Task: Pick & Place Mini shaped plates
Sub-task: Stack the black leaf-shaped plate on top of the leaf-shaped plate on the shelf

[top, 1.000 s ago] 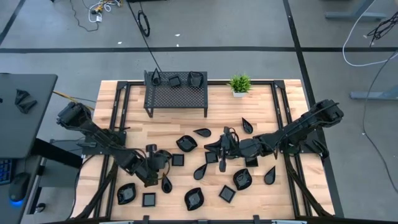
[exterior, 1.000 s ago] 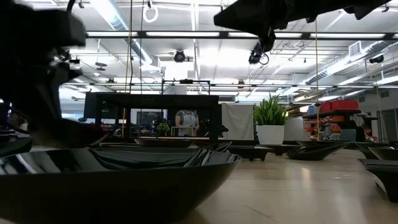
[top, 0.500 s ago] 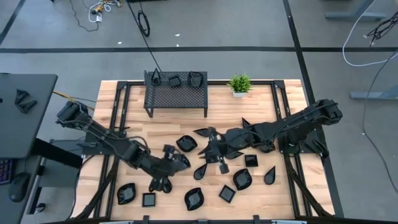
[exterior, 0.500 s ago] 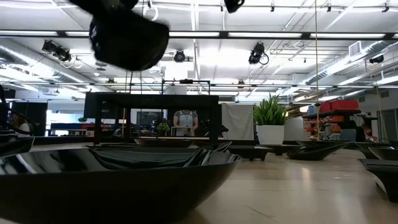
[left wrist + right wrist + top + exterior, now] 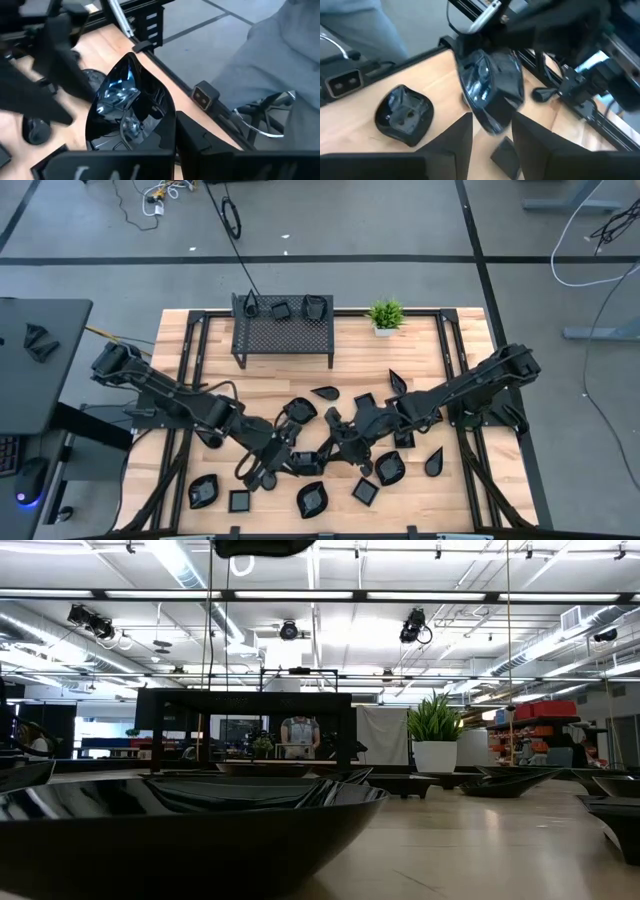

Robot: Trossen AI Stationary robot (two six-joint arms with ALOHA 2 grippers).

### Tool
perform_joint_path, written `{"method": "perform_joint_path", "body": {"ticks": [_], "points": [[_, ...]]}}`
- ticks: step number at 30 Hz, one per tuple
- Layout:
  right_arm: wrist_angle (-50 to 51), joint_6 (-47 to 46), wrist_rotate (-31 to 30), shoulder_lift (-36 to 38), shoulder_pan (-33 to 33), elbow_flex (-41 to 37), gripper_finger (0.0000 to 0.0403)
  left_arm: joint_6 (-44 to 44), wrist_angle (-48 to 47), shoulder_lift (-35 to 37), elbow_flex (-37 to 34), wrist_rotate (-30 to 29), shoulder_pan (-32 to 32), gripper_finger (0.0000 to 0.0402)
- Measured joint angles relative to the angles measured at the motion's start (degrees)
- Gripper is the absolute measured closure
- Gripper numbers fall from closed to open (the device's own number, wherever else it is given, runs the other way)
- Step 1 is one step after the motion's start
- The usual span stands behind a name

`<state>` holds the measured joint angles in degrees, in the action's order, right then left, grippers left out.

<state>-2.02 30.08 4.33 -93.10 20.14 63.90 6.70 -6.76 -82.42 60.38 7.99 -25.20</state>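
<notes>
A plate is what I'm holding: left end effector (image 5: 150, 150) clamping a leaf-shaped plate (image 5: 131, 107), right end effector (image 5: 492, 132) still open, closing in on the same plate (image 5: 492, 90) (both lower centre above the surface (image 5: 470, 480)).

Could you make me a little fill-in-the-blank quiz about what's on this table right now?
1. The mesh rack has ____ dishes sitting on top of it.
2. The potted plant stands to the ____ of the rack in the high view.
3. The dish held in the left gripper is ____ shaped.
4. The tabletop is made of ____.

Missing words: three; right; leaf; wood
</notes>
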Motion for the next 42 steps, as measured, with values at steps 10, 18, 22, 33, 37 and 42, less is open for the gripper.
{"method": "perform_joint_path", "body": {"ticks": [10, 18, 22, 33, 37, 42], "points": [[-1.74, -0.48, 2.76, 0.02, 1.55, -0.02, 0.0309, 0.07, 0.03, -0.01, 0.0, 0.13, 1.76, 0.0396], [-2.0, -1.03, 3.06, 0.02, 1.7, -0.04, 0.0391, 0.0, 0.02, -0.01, -0.02, -2.01, 1.98, 0.0383], [-2.03, -1.95, 4.57, -0.13, 1.74, -0.06, 0.0395, 0.51, 0.83, -0.01, -0.02, -3.92, 2.0, 0.0368], [1.99, -8.58, 3.39, -2.27, 1.05, -0.09, 0.04, -0.35, -0.68, 0.77, -0.06, -5.54, 3.31, 0.0246], [5.39, -8.56, -3.78, -0.96, 0.9, -0.09, 0.04, -5.61, -13.66, 3.42, -0.04, -11.7, 2.84, 0.0218], [11.34, -6.15, -8.03, 3.88, -2.38, -0.09, 0.04, -13.48, -19.38, 4.87, -2.45, -20.8, 0.65, 0.0217]]}}
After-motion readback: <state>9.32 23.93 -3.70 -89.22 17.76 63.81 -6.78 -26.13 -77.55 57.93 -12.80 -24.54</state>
